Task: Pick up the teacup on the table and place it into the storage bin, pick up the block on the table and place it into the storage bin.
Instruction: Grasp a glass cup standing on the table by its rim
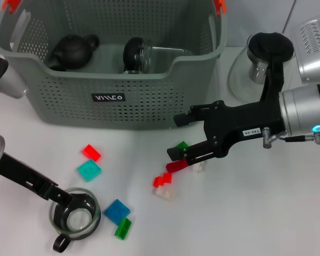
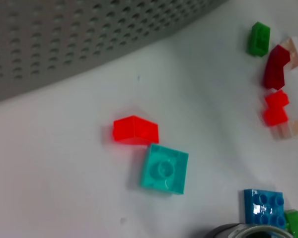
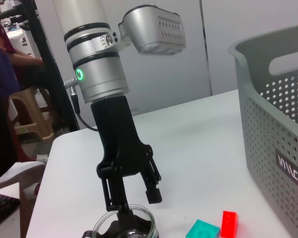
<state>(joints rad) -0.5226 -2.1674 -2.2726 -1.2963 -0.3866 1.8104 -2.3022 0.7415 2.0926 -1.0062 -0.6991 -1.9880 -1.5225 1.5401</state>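
Observation:
The glass teacup (image 1: 88,222) stands at the front left of the table, also seen in the right wrist view (image 3: 139,229). My left gripper (image 1: 64,201) is down at its rim with fingers (image 3: 154,191) spread open. Blocks lie scattered: red (image 1: 90,152), teal (image 1: 89,170), blue (image 1: 117,211) and green (image 1: 123,229) near the cup. A green block (image 1: 182,145), a dark red block (image 1: 176,166), a red one (image 1: 161,180) and a clear one (image 1: 164,193) lie mid-table. My right gripper (image 1: 177,137) hovers open over the green block. The storage bin (image 1: 112,109) stands behind.
Inside the bin lie a black teapot (image 1: 72,52) and a glass jar (image 1: 138,56). A glass jug with a black lid (image 1: 261,58) stands at the back right, behind my right arm. Beyond the table's left edge a person sits beside stools (image 3: 30,119).

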